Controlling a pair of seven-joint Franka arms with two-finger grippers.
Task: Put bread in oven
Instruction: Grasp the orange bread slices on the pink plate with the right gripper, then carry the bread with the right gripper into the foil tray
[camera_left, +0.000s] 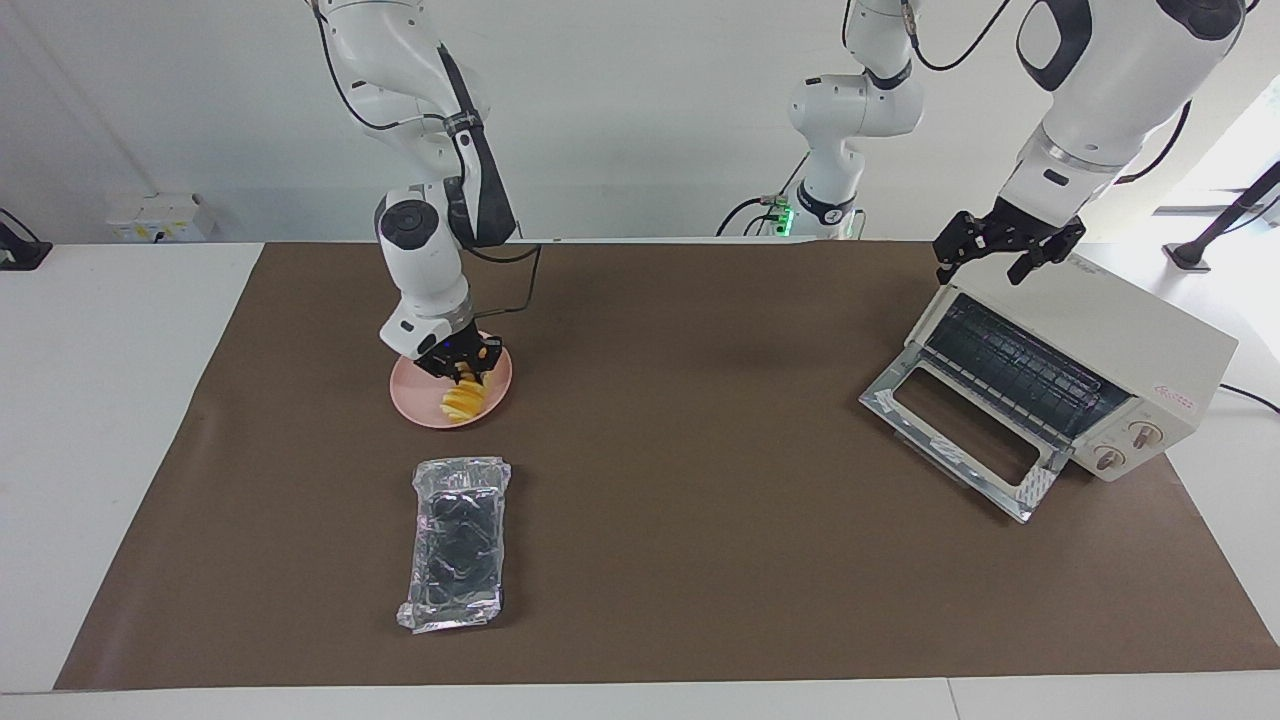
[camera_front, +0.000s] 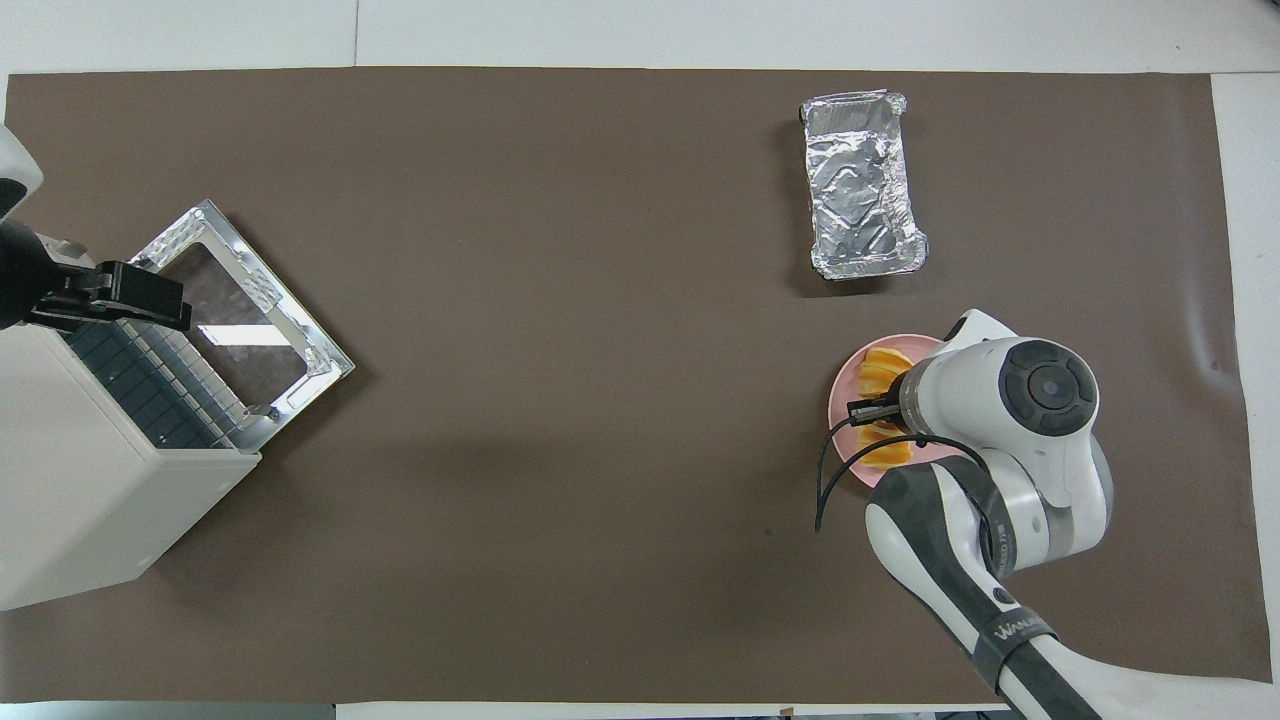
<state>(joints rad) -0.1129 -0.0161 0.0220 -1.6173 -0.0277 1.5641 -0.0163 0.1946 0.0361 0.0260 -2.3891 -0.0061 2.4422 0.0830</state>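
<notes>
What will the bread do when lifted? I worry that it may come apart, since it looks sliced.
The bread on the pink plate is one joined piece with ridges, so it should lift whole. The right gripper pinches it in the middle and its shape bends, suggesting it is soft and light.

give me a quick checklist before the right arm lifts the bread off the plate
1. Right gripper closed on the bread: ok, fingers pinch the loaf.
2. Bread lifted off the pink plate: not ok, it rests there.
3. Oven door down: ok, rack visible.
4. Left gripper out of the doorway: ok, open, over the oven's top.
5. Foil tray off the path to the oven: ok, farther from the robots than the plate.
6. Whole loaf gripped: cannot tell.
</notes>
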